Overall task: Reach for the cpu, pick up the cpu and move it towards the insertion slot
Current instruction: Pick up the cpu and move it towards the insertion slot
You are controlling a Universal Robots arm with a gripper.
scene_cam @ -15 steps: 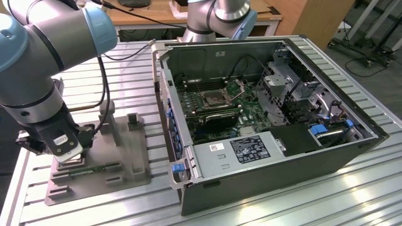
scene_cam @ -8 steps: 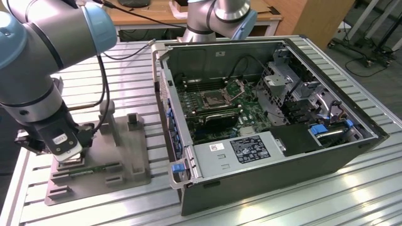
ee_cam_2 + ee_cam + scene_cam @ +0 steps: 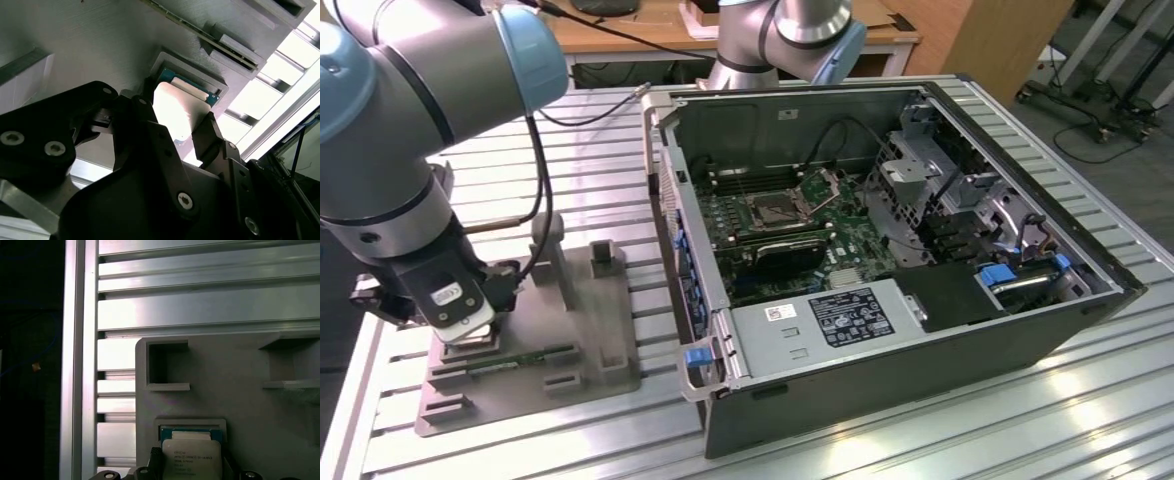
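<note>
Fingers (image 3: pixel 212 135) of the gripper (image 3: pixel 178 106) straddle the cpu (image 3: pixel 176 114) seated in its grey holder (image 3: pixel 100 50), closed on its opposite edges.

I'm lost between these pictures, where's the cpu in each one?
Exterior view: hidden under the tool, on the grey fixture at the exterior view's left.
Second wrist view: the cpu, a bright silver square, sits in the fixture's recess.
First wrist view: the cpu sits in that same recess.
Shared landmark: the grey fixture.
</note>
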